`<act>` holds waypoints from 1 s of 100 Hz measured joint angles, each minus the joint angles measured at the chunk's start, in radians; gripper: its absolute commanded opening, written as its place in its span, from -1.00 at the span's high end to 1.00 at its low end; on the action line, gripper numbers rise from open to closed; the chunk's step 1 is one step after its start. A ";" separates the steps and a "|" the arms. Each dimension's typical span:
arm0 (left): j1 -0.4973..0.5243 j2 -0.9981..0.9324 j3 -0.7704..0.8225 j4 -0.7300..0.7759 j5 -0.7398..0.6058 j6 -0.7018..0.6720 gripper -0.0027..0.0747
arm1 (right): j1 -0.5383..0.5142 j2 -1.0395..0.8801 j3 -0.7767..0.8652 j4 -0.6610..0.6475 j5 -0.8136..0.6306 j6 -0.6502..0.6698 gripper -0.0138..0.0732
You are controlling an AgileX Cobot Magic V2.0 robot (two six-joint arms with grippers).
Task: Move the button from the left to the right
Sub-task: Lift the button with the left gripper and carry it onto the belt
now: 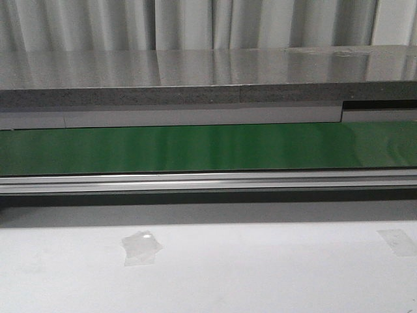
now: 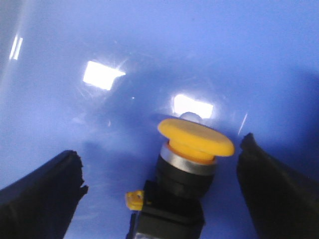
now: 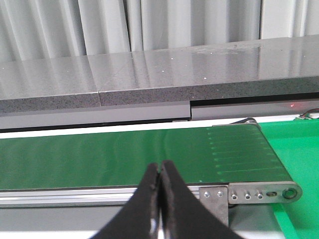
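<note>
In the left wrist view the button (image 2: 189, 164), a black boxy body with a round yellow-orange head, lies on a glossy blue surface (image 2: 149, 50). My left gripper (image 2: 162, 172) is open, its two black fingers (image 2: 45, 194) apart on either side of the button, not touching it. In the right wrist view my right gripper (image 3: 160, 169) is shut and empty, its tips together in front of the green belt (image 3: 99, 157). Neither gripper nor the button shows in the front view, where the green belt (image 1: 195, 149) runs across.
A grey stone-like shelf (image 1: 195, 78) runs behind the belt, with curtains behind it. An aluminium rail (image 1: 195, 181) edges the belt's front. The belt's end roller and bracket (image 3: 259, 191) are on the right, with a green surface (image 3: 299, 149) beyond. A white tabletop (image 1: 260, 267) lies in front.
</note>
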 measured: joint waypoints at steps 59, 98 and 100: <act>0.017 0.049 -0.008 0.015 -0.003 0.005 0.50 | 0.000 0.000 0.000 -0.002 0.000 0.000 0.91; 0.017 0.037 -0.009 0.011 0.010 0.005 0.98 | 0.000 0.000 0.000 -0.002 0.000 0.000 0.91; 0.017 0.033 -0.007 0.008 0.013 0.005 0.98 | 0.000 0.000 0.000 -0.002 0.000 0.000 0.91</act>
